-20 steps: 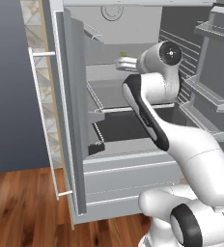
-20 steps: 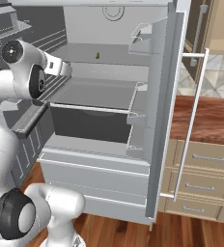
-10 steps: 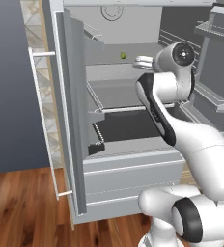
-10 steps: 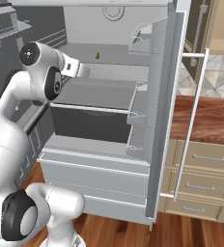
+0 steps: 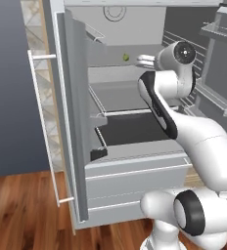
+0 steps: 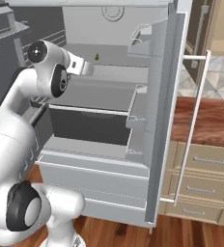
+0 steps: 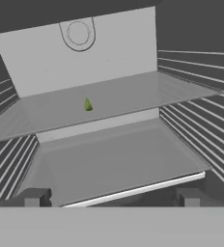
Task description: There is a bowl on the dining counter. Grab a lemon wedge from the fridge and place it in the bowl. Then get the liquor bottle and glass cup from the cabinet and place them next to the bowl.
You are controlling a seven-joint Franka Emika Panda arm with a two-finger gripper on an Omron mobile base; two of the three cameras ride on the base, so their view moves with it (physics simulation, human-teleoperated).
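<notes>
We see our two-finger gripper (image 7: 111, 195) spread wide and grasping nothing, reaching into the tall pale grey fridge (image 5: 135, 161); the small yellow-green lemon wedge (image 7: 88, 104) lies on its upper shelf, well beyond the fingertips.

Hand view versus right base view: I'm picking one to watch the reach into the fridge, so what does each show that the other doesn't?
Hand view: the claw's open fingertips, aimed at the upper shelf. Right base view: the open fridge door with its white handle, wooden drawers beside it, and the arm. Both: the lemon wedge on the upper shelf, untouched, under a round dial.
</notes>
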